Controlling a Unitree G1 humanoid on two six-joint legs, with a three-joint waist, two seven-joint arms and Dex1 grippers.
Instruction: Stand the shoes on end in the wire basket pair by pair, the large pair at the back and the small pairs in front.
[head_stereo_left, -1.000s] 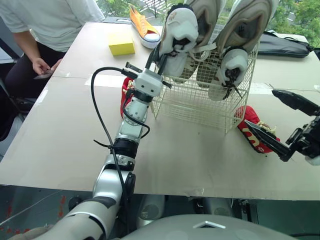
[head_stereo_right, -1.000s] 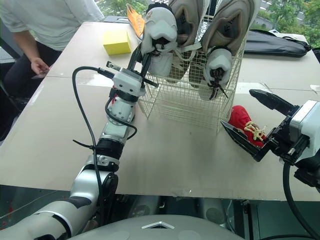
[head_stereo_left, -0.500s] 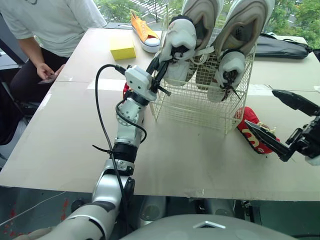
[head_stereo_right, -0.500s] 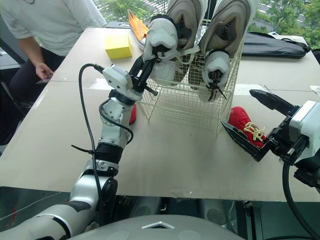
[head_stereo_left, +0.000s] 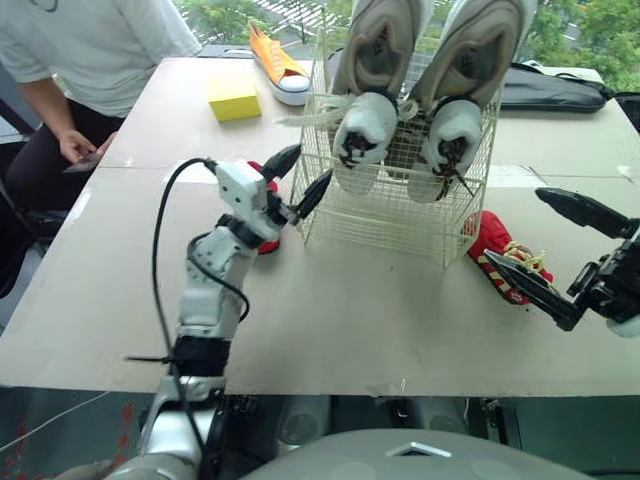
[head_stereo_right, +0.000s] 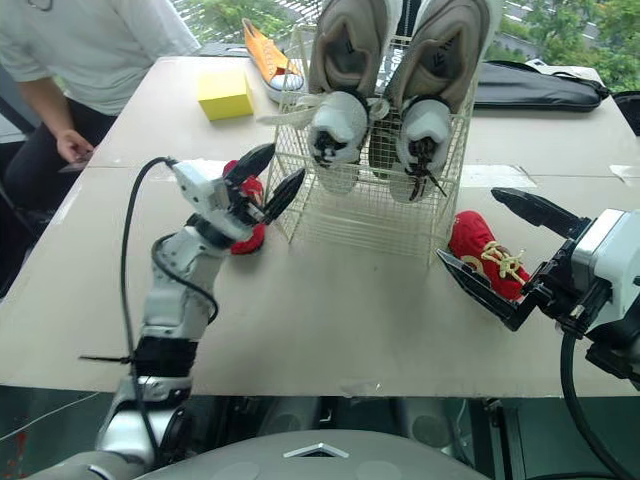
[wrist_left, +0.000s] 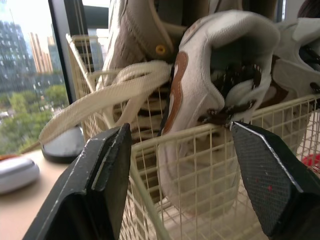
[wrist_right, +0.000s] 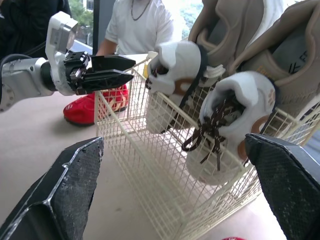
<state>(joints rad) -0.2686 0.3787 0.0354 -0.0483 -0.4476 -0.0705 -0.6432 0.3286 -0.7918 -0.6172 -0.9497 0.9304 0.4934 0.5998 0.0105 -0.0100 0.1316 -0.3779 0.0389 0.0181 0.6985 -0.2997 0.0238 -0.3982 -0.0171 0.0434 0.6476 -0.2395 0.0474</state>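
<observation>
Left end effector (head_stereo_left: 313, 163) open (empty) beside wire basket (head_stereo_left: 390, 218), white shoes (head_stereo_left: 366, 130) standing vertically inside

Head pair high over table (head_stereo_left: 350, 320); wrist cameras close, both toward wire basket (head_stereo_left: 400, 228).

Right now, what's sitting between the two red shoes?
The wire basket, with beige shoes and white shoes stood in it, seen in the right eye view.

Bright daylight from bkgd windows (head_stereo_left: 240, 15); soft shadows on table (head_stereo_left: 330, 320); sky (wrist_left: 27, 17) blown out, L wrist view.
</observation>
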